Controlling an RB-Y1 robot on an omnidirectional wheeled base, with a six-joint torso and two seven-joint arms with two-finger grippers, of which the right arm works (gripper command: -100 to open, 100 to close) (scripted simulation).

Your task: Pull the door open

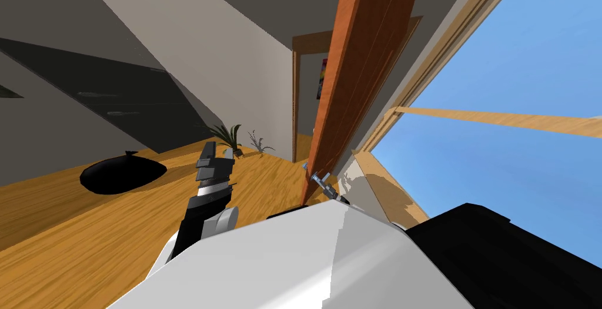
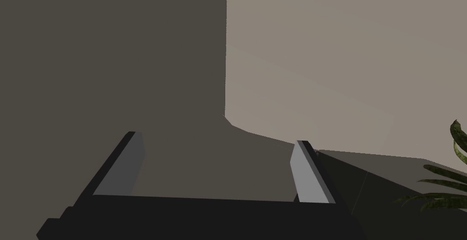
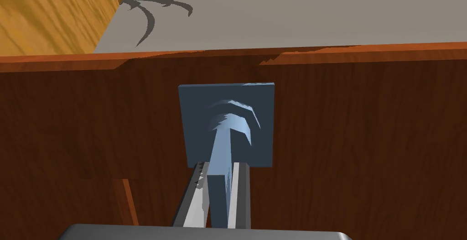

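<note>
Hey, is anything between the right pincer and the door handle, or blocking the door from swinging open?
Nothing visible. The right pincer is shut on the blue-grey lever handle of the reddish-brown wooden door. The black rounded lump and small plant sit well off to the door's left.

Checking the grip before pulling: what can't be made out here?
- End of the door handle: right wrist view, covered by the right gripper shut on it.
- Hinges of the door: head view, seen nearly edge-on, top cut off.
- Most of the plant: left wrist view, cut by the picture's edge.
</note>
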